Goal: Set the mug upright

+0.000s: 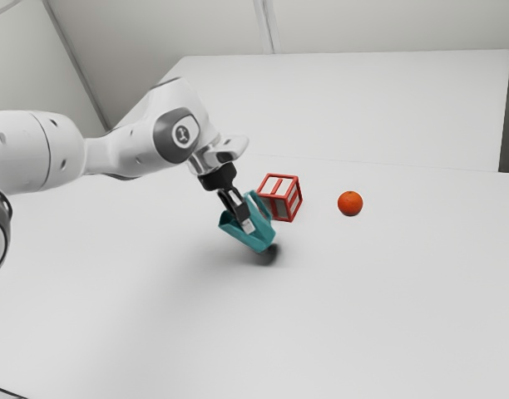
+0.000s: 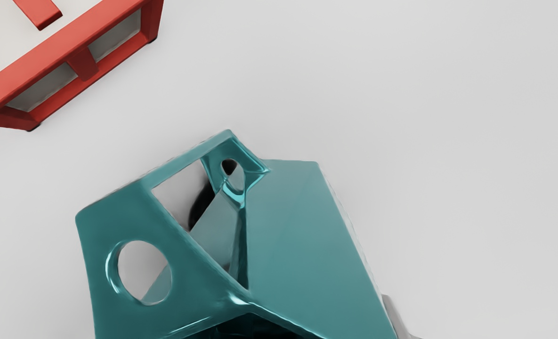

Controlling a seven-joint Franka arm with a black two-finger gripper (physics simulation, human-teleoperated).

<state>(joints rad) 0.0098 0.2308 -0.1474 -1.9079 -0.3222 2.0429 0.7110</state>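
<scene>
Exterior view: your pincer [image 1: 246, 223] holds the tilted mug [image 1: 259, 238] at seven o'clock from the red crate [image 1: 279, 198]; turn it gently, seating its base flat before you release.

Red crate [image 2: 48, 54] near mug [image 2: 297, 235], gap between

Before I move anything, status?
Black two-finger gripper shut on glossy teal faceted mug. Mug tilted, not upright. Red-framed white box close by, handle side, possible snag.

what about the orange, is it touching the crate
No, bare table shows between the orange and the crate in the exterior view.
</scene>
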